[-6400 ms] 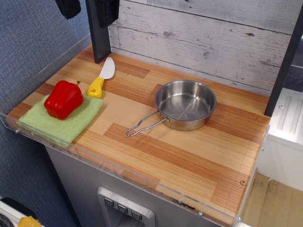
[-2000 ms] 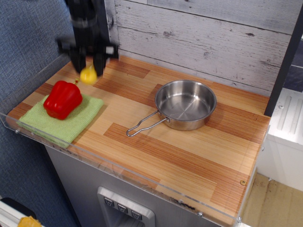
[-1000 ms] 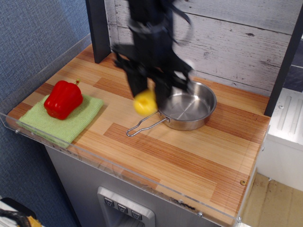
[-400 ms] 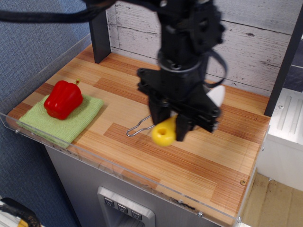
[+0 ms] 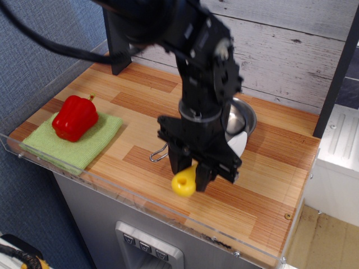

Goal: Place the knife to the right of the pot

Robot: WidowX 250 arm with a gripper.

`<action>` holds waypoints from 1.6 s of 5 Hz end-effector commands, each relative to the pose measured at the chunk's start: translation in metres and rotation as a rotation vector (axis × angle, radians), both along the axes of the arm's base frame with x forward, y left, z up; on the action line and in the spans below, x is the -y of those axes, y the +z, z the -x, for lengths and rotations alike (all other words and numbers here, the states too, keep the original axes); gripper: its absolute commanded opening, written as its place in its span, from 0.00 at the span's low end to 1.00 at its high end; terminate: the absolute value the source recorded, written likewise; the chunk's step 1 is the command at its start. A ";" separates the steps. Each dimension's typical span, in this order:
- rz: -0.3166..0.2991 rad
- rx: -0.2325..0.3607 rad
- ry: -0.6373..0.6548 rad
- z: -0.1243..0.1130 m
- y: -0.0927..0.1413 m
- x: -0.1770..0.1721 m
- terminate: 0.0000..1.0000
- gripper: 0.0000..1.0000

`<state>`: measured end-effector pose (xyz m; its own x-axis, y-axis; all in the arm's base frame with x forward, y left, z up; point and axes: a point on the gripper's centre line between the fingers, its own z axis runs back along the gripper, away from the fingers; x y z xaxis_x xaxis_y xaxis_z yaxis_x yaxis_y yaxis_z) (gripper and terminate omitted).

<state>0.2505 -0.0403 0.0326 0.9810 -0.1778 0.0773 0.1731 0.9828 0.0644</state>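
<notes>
Clamped on the knife [image 5: 193, 174], the tool [image 5: 193, 168] hung above the near middle of the wooden surface [image 5: 263, 202], its fingers closed on the yellow handle. That handle pointed near and left, its holed end lowest, while the pale blade rose far and right behind the tool. Most of the pot [image 5: 242, 116] was hidden behind the arm. A red pepper [image 5: 74, 116] sat on a green cloth [image 5: 84, 147] at left.

Whitewashed plank wall [image 5: 291, 39], blue textured wall [image 5: 39, 39], striped wooden counter [image 5: 263, 196], pale wood floor [image 5: 331, 241]
</notes>
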 end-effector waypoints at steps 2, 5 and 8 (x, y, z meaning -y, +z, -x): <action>0.062 0.038 -0.138 -0.004 -0.022 0.011 0.00 0.00; 0.031 0.134 -0.022 -0.005 0.027 -0.016 0.00 1.00; -0.025 0.289 0.518 -0.016 0.174 -0.115 0.00 1.00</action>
<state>0.2830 0.0726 0.1966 0.8891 0.3290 0.3182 -0.3639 0.9298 0.0556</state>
